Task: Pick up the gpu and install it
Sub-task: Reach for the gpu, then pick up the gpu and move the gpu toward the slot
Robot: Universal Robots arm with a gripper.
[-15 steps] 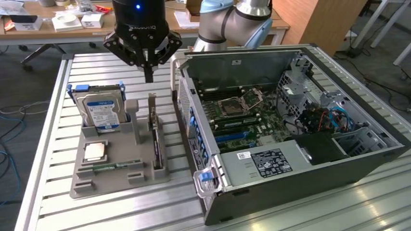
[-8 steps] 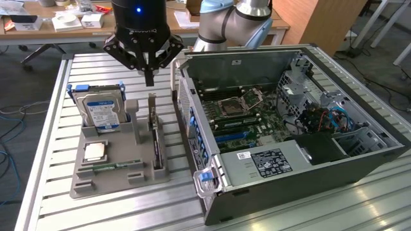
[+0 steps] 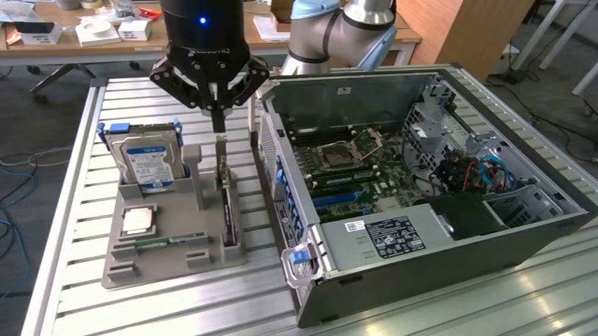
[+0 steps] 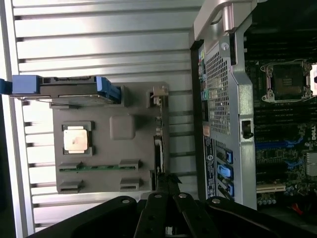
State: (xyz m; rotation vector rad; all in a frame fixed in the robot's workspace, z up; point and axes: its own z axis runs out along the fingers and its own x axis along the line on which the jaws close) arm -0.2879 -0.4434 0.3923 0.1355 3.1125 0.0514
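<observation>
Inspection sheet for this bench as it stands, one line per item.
Surface: slatted aluminium table, carrying grey moulded parts holder and open grey computer case.
Job's things: thin dark gpu card, upright on edge in the holder's slot.
Clutter: blue-labelled silver hard drive, square silver processor, narrow green memory stick, all in holder.
Grippers: black gripper, fingers shut, directly over the card's top; contact unclear.
Cables: blue and red wires inside case.
Surroundings: white boxes on desk behind.

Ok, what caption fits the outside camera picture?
Shut gripper just above the graphics card standing in the grey holder, beside the open computer.
</observation>
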